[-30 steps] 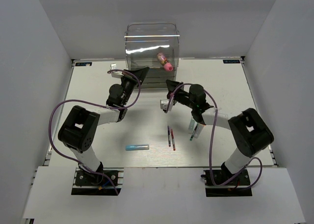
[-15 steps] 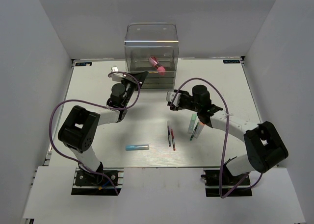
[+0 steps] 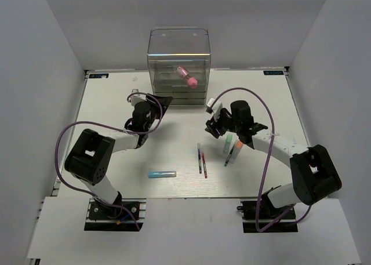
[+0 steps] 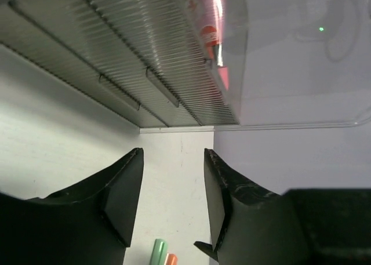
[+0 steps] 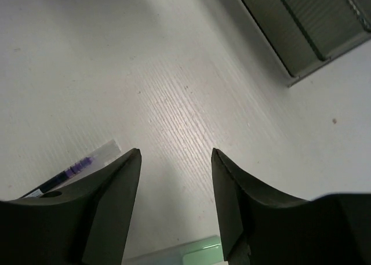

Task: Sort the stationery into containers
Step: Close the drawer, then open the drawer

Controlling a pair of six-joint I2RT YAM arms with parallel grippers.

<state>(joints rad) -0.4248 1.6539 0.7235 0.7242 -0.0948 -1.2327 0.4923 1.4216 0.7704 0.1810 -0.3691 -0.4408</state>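
Gaping empty like the left gripper (image 4: 173,156), the right gripper (image 5: 176,155) frames only bare table between its fingers.

Tall clear organiser (image 3: 162,59) upright at the far middle, shallow drawers stacked below, see-through compartment above. Inside that compartment, stubby pink cylinder (image 3: 186,76), lying tilted. Toward the near edge, light blue stick (image 3: 162,174), flat and crosswise. To its right, purple pen (image 3: 199,159) and red pen (image 3: 204,165), side by side. Further right, pale green marker (image 3: 228,143), orange-capped marker (image 3: 238,144) and thin green pen (image 3: 229,157), close together.
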